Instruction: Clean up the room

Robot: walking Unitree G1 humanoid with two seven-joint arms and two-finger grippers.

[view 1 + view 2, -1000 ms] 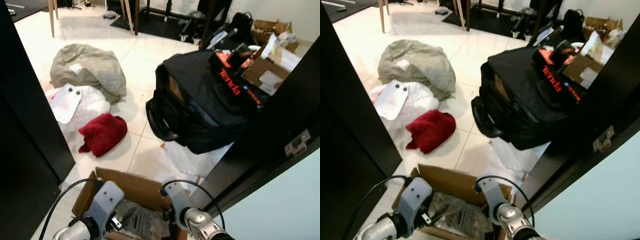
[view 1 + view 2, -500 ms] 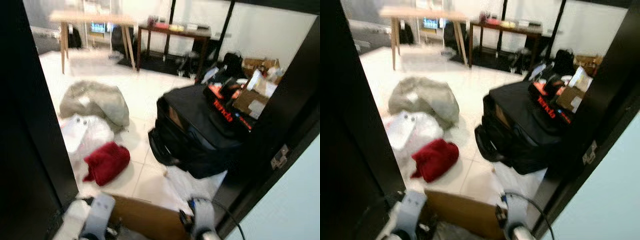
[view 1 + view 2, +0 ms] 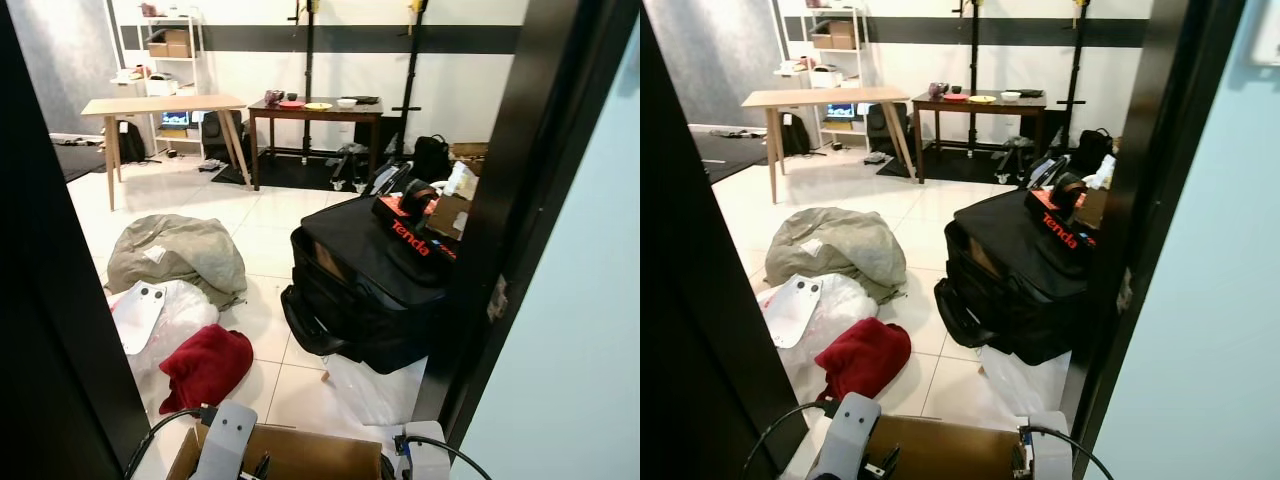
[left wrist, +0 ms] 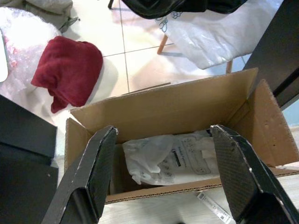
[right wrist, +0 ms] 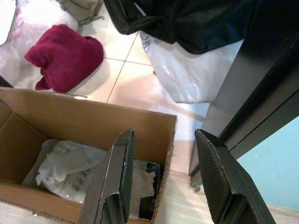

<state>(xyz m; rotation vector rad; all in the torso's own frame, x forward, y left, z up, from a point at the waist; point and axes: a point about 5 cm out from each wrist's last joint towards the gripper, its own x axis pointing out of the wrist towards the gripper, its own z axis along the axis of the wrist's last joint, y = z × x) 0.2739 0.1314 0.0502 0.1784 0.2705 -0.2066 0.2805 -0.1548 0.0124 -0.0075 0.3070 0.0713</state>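
Observation:
An open cardboard box (image 3: 300,455) sits on the floor right below me, with a white plastic packet (image 4: 173,156) lying inside. My left gripper (image 4: 163,131) hangs open over the box, fingers spread across its width. My right gripper (image 5: 164,135) is open above the box's right end wall (image 5: 166,140). On the tiles beyond the box lie a dark red cloth (image 3: 205,365), a white bubble-wrap heap (image 3: 170,315) with a white panel on it, and a grey fabric bundle (image 3: 175,255).
A large black bag (image 3: 370,290) stands right of centre, with a white plastic sheet (image 3: 375,385) in front of it. Dark door-frame posts (image 3: 500,230) flank me on both sides. Two tables (image 3: 165,105) and cardboard boxes (image 3: 455,210) stand further back.
The head camera has tilted up, so the far wall and tables now show and the box and arms sit at the bottom edge. The floor items have not moved.

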